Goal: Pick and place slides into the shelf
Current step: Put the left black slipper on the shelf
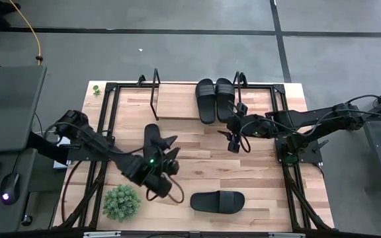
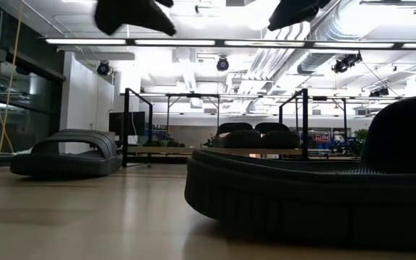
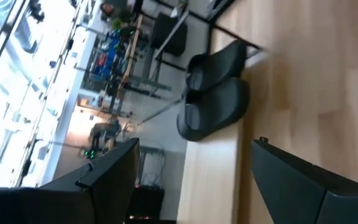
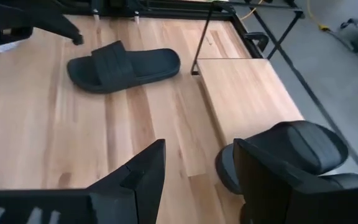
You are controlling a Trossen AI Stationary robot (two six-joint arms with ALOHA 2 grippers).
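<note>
Two black slides (image 1: 215,99) lie side by side, soles down, on the right part of the shelf's wooden board (image 1: 176,100) at the table's far side. A third slide (image 1: 152,140) lies on the tabletop in the middle. A fourth slide (image 1: 217,200) lies near the front edge. My left gripper (image 1: 170,156) hovers just right of the third slide, open and empty; its wrist view shows the shelved slides (image 3: 213,93) beyond its fingers. My right gripper (image 1: 234,137) hangs open and empty above the table, just in front of the shelved pair (image 4: 291,155).
The shelf's black wire end frames (image 1: 155,86) (image 1: 241,80) stand up at both ends of the board. A small green plant (image 1: 121,202) sits at the front left, next to the left arm. Bare board lies left of the shelved slides.
</note>
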